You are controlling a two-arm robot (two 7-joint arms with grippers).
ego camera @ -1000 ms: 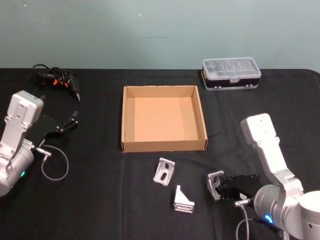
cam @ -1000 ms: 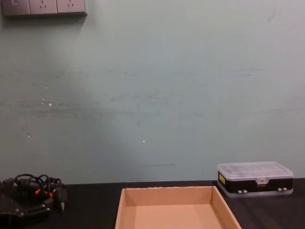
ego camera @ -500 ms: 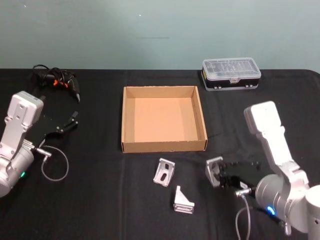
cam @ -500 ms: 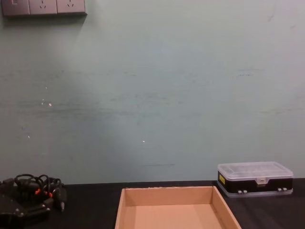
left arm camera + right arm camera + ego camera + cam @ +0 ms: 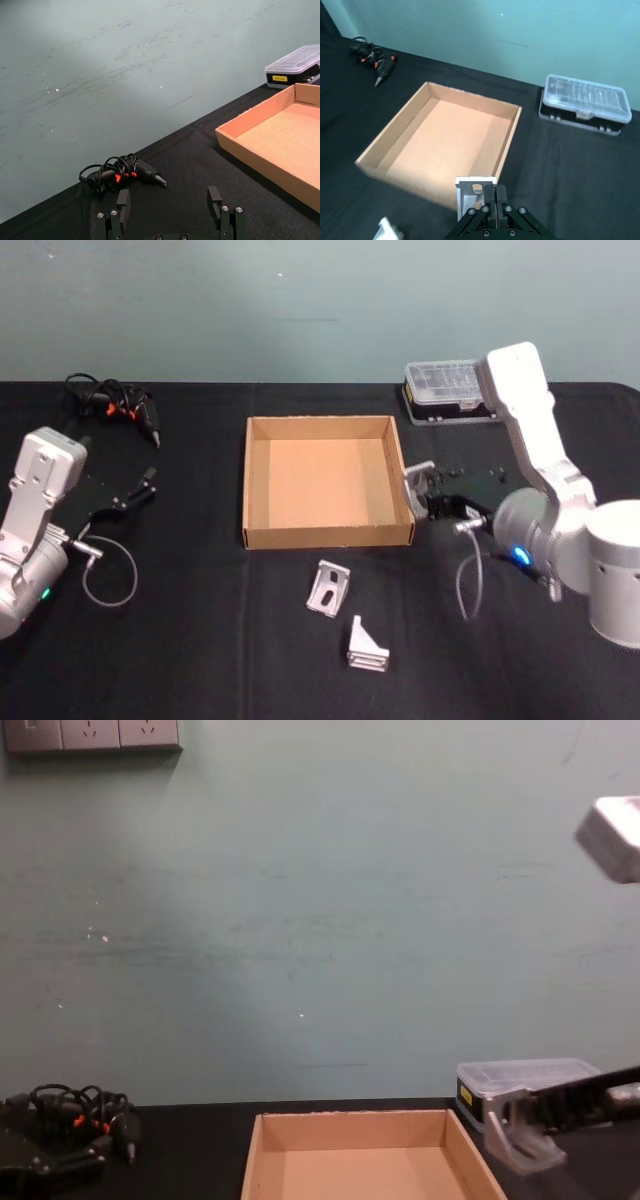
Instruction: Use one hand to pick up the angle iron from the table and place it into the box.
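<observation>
My right gripper [image 5: 428,498] is shut on a silver angle iron [image 5: 417,480] and holds it in the air just outside the right wall of the tan cardboard box [image 5: 262,480]. In the right wrist view the held angle iron [image 5: 474,193] hangs over the box's [image 5: 445,140] near corner. The chest view shows that angle iron [image 5: 519,1136] to the right of the box's [image 5: 270,1160] right wall. Two more angle irons [image 5: 328,587] [image 5: 366,643] lie on the black table [image 5: 200,640] in front of the box. My left gripper [image 5: 138,489] rests open at the left.
A clear-lidded plastic case [image 5: 448,390] stands behind the right arm at the back right. A tangle of black cables with orange bits [image 5: 112,405] lies at the back left, seen beyond the left gripper [image 5: 169,202] in the left wrist view.
The right arm has lifted the angle iron from the front right of the table and carried it back and up to the box's right wall. The left arm has barely moved.
</observation>
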